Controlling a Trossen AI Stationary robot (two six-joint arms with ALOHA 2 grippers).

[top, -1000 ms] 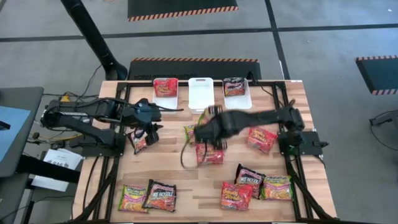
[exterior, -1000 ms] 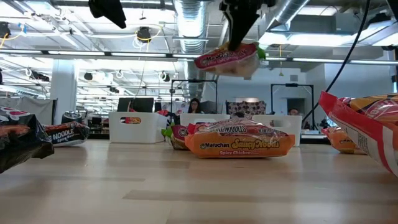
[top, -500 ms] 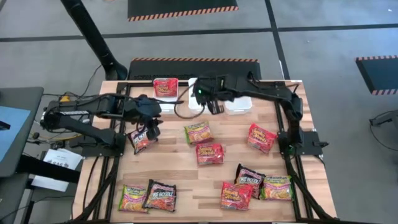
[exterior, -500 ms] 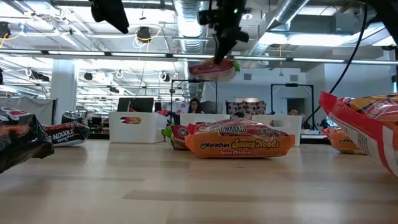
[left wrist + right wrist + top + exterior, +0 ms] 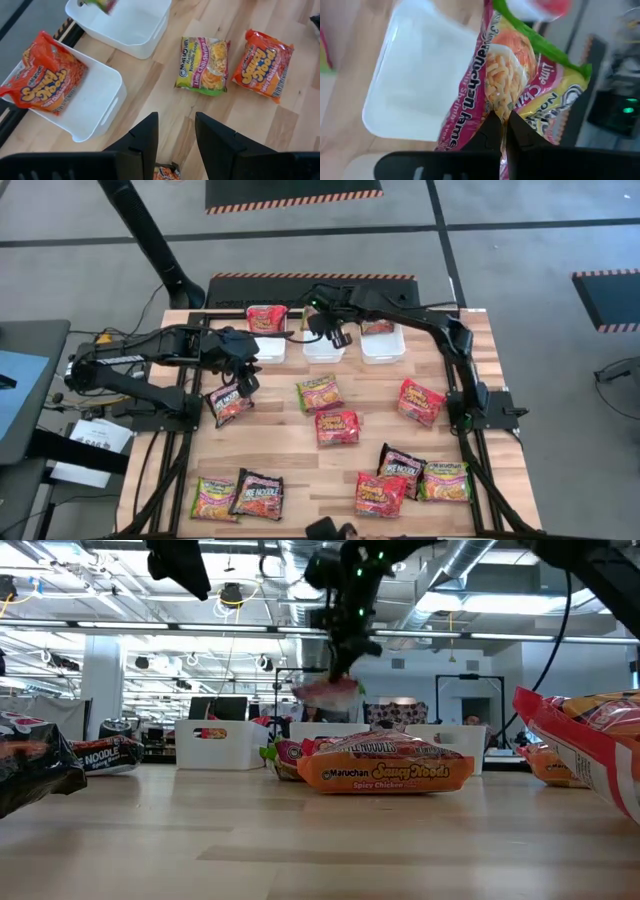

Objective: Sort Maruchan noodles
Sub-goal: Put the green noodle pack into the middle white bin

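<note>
The right gripper, shut tight on a green-edged Lime Chili Shrimp packet, has moved from above the middle of the tabletop to hang over the middle bin at the tabletop's far edge. The left gripper, fingers narrowly parted and empty, has stayed above a red packet near the left edge. Three white bins stand in a row, the left bin holding one red-orange packet; nine more packets lie on the tabletop, one reading "Maruchan Saucy Noodles Spicy Chicken".
</note>
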